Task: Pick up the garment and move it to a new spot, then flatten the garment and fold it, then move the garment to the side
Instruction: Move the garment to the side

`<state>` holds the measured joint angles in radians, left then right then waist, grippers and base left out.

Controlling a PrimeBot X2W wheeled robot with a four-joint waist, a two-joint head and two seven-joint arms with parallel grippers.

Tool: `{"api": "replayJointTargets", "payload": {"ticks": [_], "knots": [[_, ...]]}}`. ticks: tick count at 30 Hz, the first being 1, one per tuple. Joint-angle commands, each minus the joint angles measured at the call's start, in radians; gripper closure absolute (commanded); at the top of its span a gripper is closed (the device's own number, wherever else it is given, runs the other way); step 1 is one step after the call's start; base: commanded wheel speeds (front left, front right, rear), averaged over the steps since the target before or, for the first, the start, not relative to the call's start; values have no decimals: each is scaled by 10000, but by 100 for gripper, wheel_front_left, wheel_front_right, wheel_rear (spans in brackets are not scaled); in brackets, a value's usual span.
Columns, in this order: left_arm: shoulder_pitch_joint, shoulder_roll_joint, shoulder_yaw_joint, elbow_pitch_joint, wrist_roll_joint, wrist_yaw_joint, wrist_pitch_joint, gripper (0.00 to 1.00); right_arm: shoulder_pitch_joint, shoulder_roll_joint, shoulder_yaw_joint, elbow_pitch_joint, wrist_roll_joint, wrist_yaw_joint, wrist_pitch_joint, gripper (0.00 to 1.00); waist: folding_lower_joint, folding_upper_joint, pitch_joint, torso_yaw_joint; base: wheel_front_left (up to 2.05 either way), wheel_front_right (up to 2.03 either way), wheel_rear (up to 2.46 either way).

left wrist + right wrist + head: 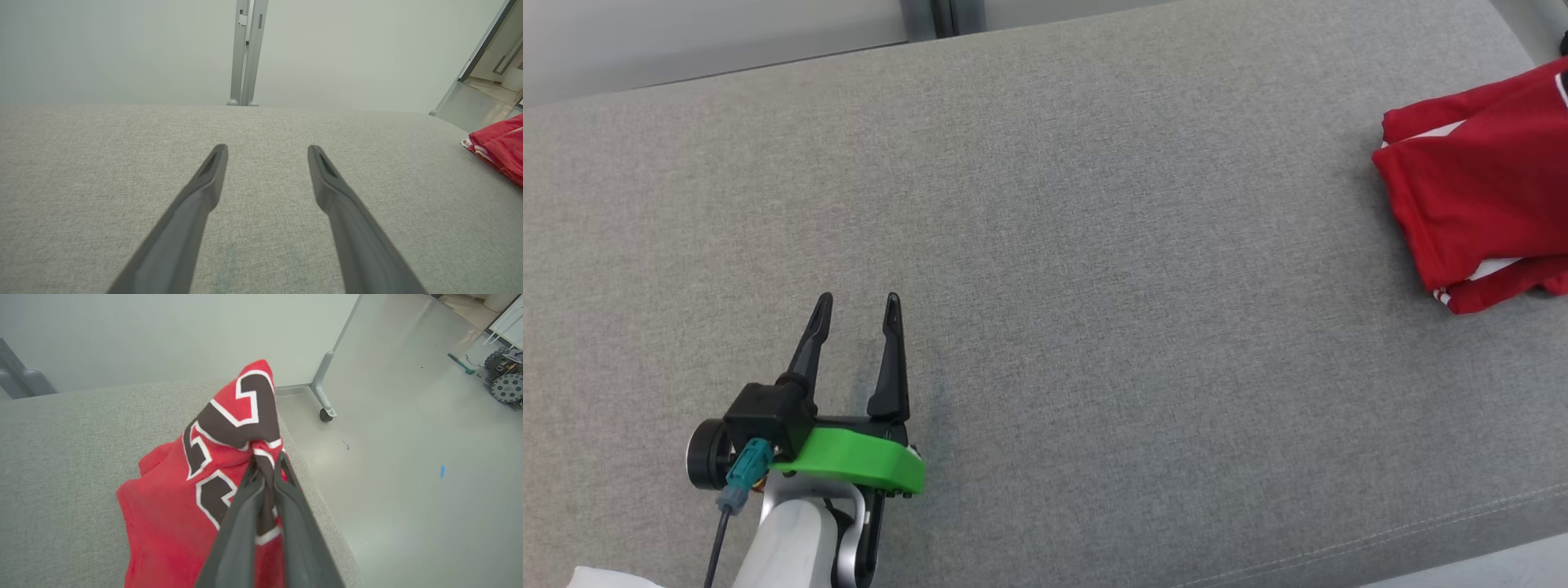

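The garment [1478, 188], a red jersey with white trim, lies bunched at the far right end of the grey cushion [1094, 204], running past the head view's right border. In the right wrist view the right gripper [268, 461] is pinched tight on a raised fold of the garment [196, 498], where dark lettering outlined in white shows. This fold stands just inside the cushion's right edge, and beyond that edge lies pale floor [408, 477] with a caster leg [325, 412] near the cushion's far corner.

The left gripper [859, 300] sits over the cushion's near left part, its 2 fingers spread wide and holding nothing, well apart from the garment. Between it and the garment the cushion is bare fabric all the way to the back edge. From the left wrist view, the left gripper [267, 149] points toward that back edge, where a metal post [247, 53] rises, and the garment [500, 147] shows at the cushion's right end.
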<state>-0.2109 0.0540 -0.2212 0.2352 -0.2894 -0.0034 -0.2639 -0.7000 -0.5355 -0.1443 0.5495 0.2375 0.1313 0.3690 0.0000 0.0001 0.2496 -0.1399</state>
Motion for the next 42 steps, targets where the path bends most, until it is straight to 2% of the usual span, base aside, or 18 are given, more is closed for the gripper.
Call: {"api": "replayJointTargets", "payload": {"ticks": [1,5,11,12,13,14,20,26,35,42], "knots": [[85,21,34,-9,114,-31,1,0,-78,-258,-27,90,-112,-11,92,100,0,-1,96,37,0,0,0],[10,69,-8,-16,237,-75,-1,0,-265,-426,-180,403,-462,-11,112,100,0,-1,324,121,0,0,0],[-213,186,-118,35,338,-121,0,0,-525,-169,-953,1212,-1236,-12,-471,100,0,-1,664,382,0,0,0],[-244,211,-127,31,354,-112,1,0,-579,-142,-1140,1352,-1467,-11,-660,93,0,-1,716,429,0,0,0],[-262,233,-128,23,361,-107,0,0,-613,-146,-1290,1477,-1748,-12,-807,55,0,-1,757,468,0,0,0],[-277,256,-132,9,366,-101,3,0,-660,-158,-1480,1557,-2048,-12,-1103,0,0,-1,806,515,0,0,0],[-248,370,-155,-90,358,-48,35,0,-889,225,-2174,2205,-3299,-11,-2002,0,0,-1,921,655,0,0,0],[-168,420,-133,-131,288,55,41,0,-1167,680,-2023,2594,-3352,-11,-2539,0,0,-1,852,547,0,0,0],[-291,408,-1,-26,63,79,30,0,-1408,1243,-681,2620,-2591,-11,-3224,0,0,-1,361,331,0,0,0],[-484,262,298,394,-231,196,-5,0,-953,1659,1124,2271,-1208,-11,-3651,0,0,-1,-357,420,0,0,0]]}}
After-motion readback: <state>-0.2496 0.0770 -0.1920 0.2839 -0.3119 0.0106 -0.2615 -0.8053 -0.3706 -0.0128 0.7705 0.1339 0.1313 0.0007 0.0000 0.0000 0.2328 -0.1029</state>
